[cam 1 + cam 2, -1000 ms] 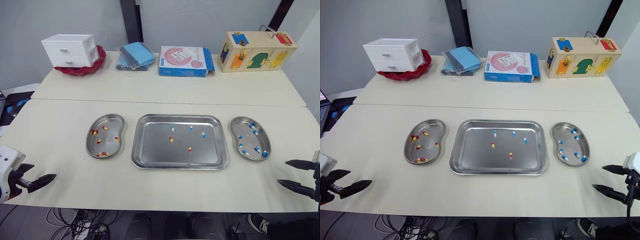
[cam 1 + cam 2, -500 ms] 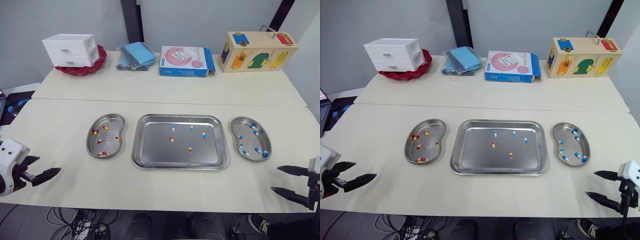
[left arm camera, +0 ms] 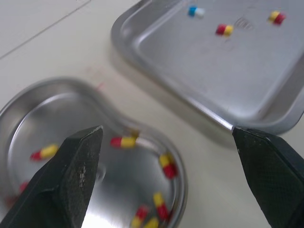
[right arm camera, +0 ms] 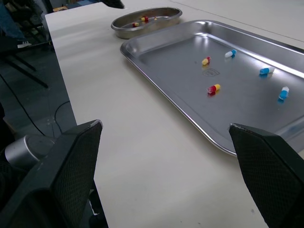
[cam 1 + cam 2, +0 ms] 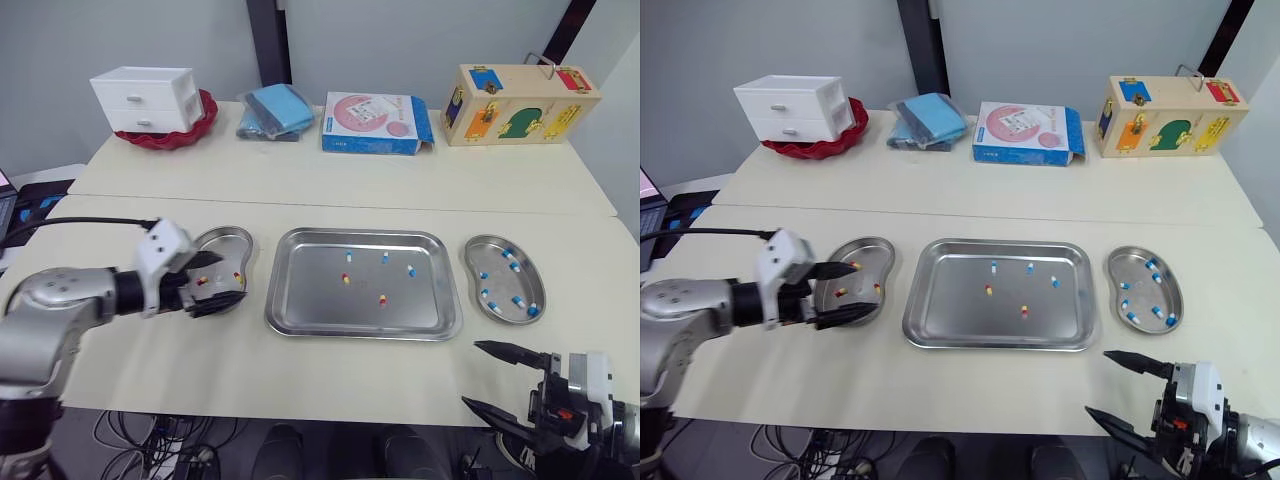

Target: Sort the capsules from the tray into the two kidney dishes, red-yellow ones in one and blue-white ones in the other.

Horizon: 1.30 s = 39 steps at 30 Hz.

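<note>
Capsules (image 5: 381, 300) are lying in the tray (image 5: 320, 305) at mid-frame: two red-yellow, three blue-white. Your left pincer (image 5: 230, 279) is hanging wide open and empty over the left dish (image 5: 222, 238), which is holding red-yellow ones. The right pincer (image 5: 472, 373), equally spread and empty, is sitting at lower right over the counter (image 5: 330, 370). The right dish (image 5: 470, 262) is holding blue-white. You're going after small, glossy, round-ended cylinders on slick steel, which are probably prone to rolling. Be coming straight down, straddling one across its width and closing gently.
</note>
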### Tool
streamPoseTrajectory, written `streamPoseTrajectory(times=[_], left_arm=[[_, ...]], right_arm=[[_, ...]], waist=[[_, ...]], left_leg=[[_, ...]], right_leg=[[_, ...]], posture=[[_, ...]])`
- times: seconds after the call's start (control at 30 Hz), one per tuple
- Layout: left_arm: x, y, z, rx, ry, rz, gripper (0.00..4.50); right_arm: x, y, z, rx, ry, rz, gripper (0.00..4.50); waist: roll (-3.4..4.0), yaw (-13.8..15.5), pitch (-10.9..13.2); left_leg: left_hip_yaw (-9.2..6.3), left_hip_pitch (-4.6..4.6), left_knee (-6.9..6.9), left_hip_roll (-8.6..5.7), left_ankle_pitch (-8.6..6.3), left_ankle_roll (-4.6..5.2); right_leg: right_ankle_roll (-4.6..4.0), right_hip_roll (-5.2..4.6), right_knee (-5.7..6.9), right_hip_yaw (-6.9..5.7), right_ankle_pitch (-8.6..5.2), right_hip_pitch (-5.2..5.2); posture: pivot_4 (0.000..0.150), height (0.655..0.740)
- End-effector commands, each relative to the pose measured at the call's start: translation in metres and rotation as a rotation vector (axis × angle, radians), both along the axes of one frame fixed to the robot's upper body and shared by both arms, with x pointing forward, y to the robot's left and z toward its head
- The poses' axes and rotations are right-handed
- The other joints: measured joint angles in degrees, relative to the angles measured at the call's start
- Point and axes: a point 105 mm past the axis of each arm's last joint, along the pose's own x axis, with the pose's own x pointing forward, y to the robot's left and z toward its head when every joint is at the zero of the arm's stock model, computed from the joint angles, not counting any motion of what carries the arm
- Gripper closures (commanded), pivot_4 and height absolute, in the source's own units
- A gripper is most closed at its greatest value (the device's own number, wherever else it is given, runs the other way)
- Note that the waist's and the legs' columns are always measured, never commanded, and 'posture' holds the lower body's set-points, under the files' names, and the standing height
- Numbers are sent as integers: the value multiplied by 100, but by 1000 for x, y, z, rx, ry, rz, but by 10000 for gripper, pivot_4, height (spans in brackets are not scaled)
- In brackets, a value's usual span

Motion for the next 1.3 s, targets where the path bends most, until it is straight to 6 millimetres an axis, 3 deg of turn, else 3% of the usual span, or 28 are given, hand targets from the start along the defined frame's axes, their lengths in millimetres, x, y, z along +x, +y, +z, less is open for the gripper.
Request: streamPoseTrajectory(times=[0.03,0.13,0.4,1.0,1.1,1.3], left_arm=[[7,-28,1,1,-23,-123,265],[21,-76,-8,-8,-38,-271,265],[52,-125,-21,-26,-57,-354,265],[66,-133,-50,30,-9,-359,265],[67,-133,-54,42,-1,-361,6107],[66,-136,-57,44,15,-367,25453]], right_arm=[[3,6,6,24,-79,-21,0],[7,11,1,50,-113,-70,0],[2,16,-4,57,-110,-133,0],[-5,19,-5,55,-126,-205,0],[-5,18,-5,53,-129,-211,0],[-5,18,-5,51,-132,-218,0]], waist=[[1,0,0],[1,5,-4],[4,-19,-5],[6,-5,-6],[6,-5,-6],[6,-5,-6]], left_leg=[[1,0,0,0,0,0],[0,2,4,-1,0,0],[-3,-1,12,-3,0,1],[-5,-1,18,-5,1,1],[-5,-1,18,-5,1,1],[-5,0,18,-5,1,1]], right_leg=[[0,0,0,1,0,0],[-1,1,2,0,0,4],[-1,5,15,2,0,-2],[0,4,22,1,0,1],[0,4,23,1,0,1],[0,4,23,1,0,1]], posture=[[1500,7400],[1500,7400],[1500,7400],[1500,7400],[1500,7400],[1500,7400]])
